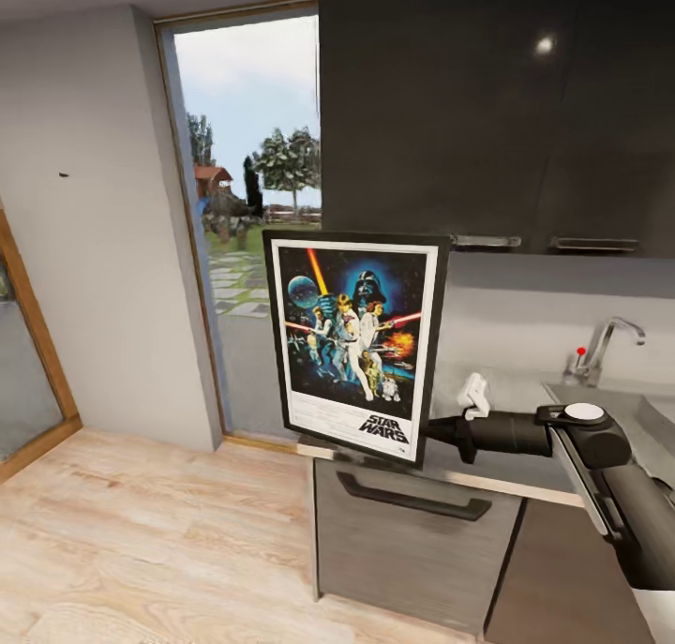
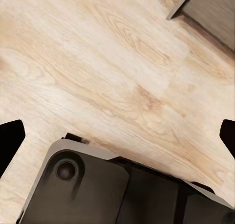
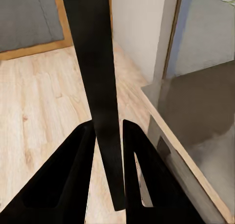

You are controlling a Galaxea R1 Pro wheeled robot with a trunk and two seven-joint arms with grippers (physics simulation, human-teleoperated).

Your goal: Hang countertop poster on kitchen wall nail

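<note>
The poster [image 1: 356, 344] is held upright in the air in front of the left end of the kitchen countertop [image 1: 511, 396], its picture facing me. My right gripper [image 1: 439, 430] is shut on the lower right edge of its frame. In the right wrist view the black frame edge of the poster [image 3: 93, 62] runs between the two fingers of the gripper [image 3: 108, 127], beside the dark glossy countertop [image 3: 200, 106]. The poster's lower edge is clear of the slab. A wall nail [image 1: 64, 173] shows as a dark speck on the pale grey wall at far left. My left gripper [image 2: 117, 136] hangs open over the wooden floor.
Glossy black upper cabinets [image 1: 487, 100] hang above the counter. A faucet [image 1: 607, 342] and sink sit at the right. A tall window [image 1: 248, 203] lies between the counter and the nail wall. Below are a cabinet drawer [image 1: 412, 531], open wooden floor [image 1: 150, 550] and the robot base [image 2: 88, 190].
</note>
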